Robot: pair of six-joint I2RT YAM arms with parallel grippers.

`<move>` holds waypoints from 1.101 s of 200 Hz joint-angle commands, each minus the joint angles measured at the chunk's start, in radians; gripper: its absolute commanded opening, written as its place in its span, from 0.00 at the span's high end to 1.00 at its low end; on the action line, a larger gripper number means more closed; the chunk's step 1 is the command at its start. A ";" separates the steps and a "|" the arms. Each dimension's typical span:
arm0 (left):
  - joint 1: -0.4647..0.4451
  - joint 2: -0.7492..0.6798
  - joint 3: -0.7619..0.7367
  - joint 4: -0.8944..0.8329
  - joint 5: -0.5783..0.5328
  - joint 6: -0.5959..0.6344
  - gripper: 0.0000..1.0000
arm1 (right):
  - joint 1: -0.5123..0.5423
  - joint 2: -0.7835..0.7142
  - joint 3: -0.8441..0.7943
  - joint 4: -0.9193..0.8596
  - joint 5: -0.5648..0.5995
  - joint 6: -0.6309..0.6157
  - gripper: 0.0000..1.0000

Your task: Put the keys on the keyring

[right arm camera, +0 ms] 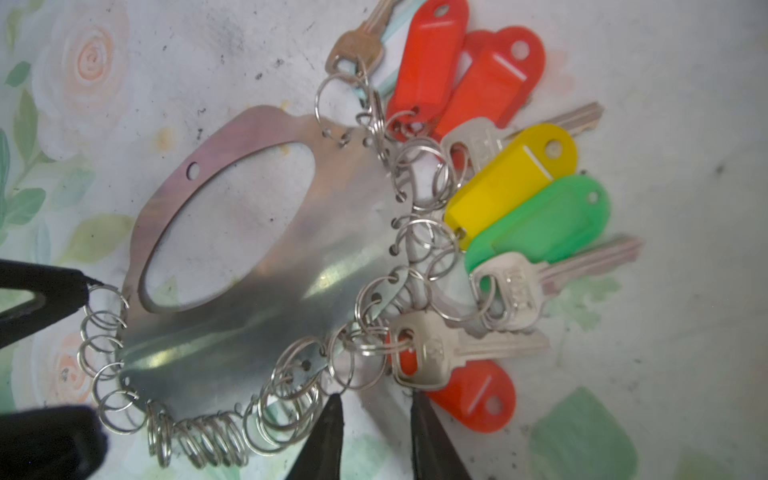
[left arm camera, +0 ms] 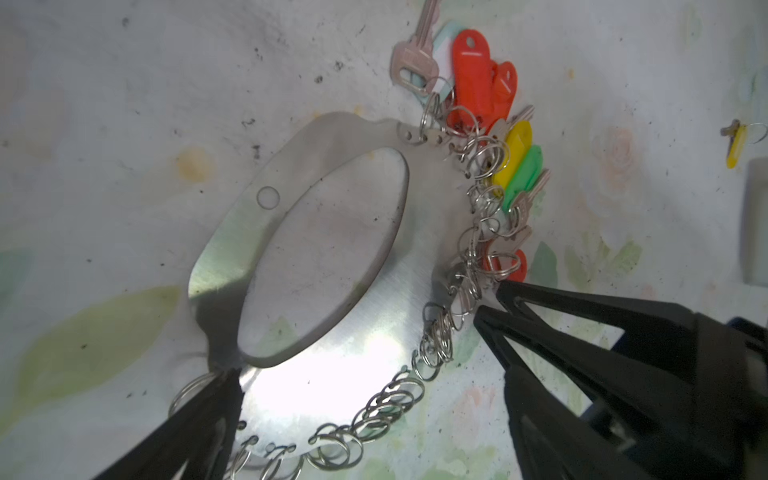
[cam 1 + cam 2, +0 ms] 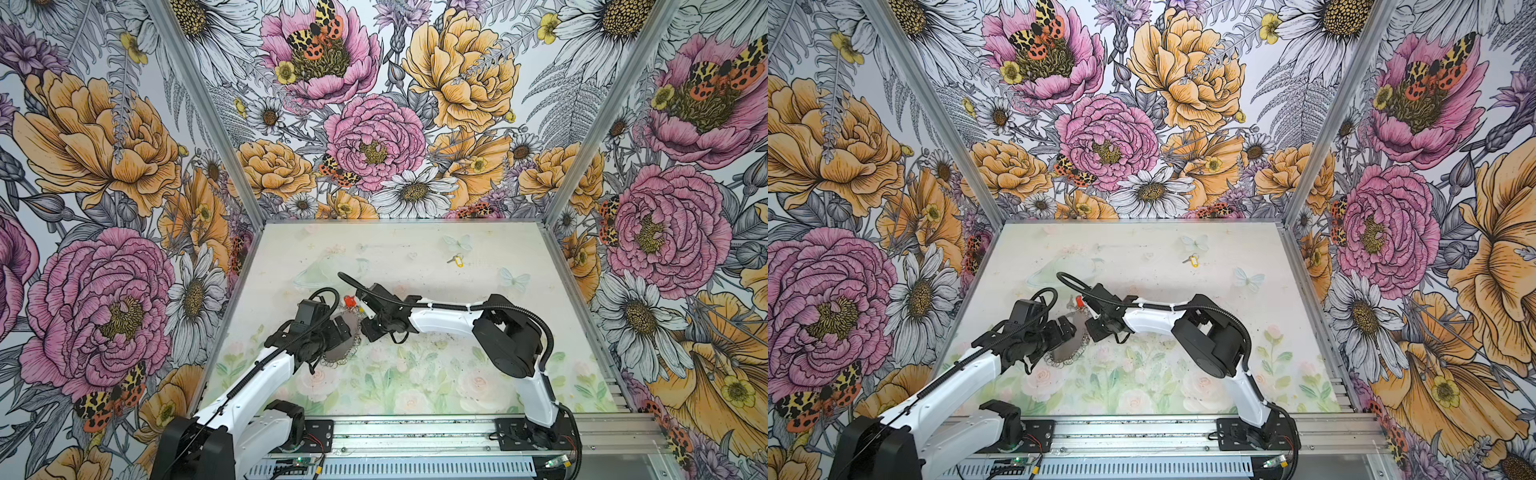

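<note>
Grey keyring (image 1: 249, 324) under wide-open left gripper (image 1: 93, 361) — right gripper (image 1: 376, 399), narrowly parted, empty, beside.

In both top views the keyring (image 3: 337, 355) (image 3: 1065, 352) is mostly hidden; the far key (image 3: 456, 260) is shown too small for detail.

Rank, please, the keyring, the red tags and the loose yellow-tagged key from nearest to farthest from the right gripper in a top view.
1. keyring, in the middle, right at the right gripper tips.
2. red tags, just beyond the keyring, toward the back.
3. loose yellow-tagged key, far back on the right.
</note>
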 commanded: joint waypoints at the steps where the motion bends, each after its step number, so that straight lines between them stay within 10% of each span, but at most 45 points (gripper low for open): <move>1: -0.004 0.024 0.012 0.045 -0.014 -0.007 0.01 | 0.010 -0.043 0.005 0.038 0.029 -0.033 0.66; 220: 0.007 0.098 -0.044 0.084 0.009 -0.021 0.01 | 0.023 0.058 0.085 0.020 0.058 -0.056 0.62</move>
